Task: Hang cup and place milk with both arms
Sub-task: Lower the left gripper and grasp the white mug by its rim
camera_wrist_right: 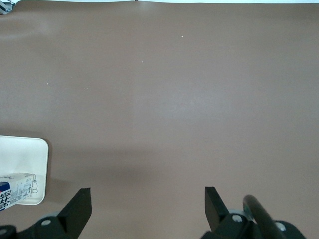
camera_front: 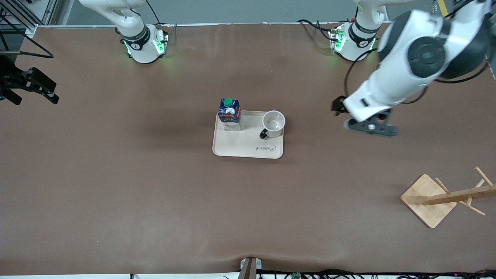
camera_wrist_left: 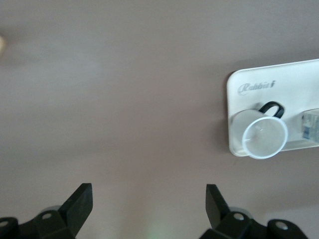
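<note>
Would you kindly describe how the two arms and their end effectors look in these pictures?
Both arms are glossy white with rounded shells, black bands at the joints and green lights at the bases. The left arm shows a large black round joint cap and loose black cables. The left end effector and the right end effector are matte black, each with two flat, angular fingers on bodies with small round screws.

Robot lab: bench-mounted arms, cables.
</note>
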### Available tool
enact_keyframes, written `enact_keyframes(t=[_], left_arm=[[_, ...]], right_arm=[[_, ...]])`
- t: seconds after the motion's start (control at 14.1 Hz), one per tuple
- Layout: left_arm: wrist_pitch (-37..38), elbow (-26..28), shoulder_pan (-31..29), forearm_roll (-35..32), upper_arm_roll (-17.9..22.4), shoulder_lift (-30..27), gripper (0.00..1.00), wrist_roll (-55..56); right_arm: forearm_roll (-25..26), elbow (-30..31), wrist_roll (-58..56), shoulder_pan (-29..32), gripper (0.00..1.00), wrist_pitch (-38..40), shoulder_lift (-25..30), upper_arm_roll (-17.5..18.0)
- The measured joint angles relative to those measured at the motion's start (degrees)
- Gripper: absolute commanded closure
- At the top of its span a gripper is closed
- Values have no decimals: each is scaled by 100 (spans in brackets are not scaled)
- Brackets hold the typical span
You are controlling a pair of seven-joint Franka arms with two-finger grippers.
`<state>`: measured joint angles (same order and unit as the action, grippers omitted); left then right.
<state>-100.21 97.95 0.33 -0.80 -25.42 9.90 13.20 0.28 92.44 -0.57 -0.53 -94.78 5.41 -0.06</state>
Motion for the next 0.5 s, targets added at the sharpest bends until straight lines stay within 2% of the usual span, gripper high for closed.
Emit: enact_keyframes(t=[0.28, 0.5], left_arm=[[-1156, 362, 830, -155, -32, 574, 0, 553], [-1555, 422, 1107, -358, -31, 1061, 0, 592]], right_arm=[[0, -29, 0, -5, 0, 1, 0, 6], [0, -29, 0, -5, 0, 12, -4, -1]])
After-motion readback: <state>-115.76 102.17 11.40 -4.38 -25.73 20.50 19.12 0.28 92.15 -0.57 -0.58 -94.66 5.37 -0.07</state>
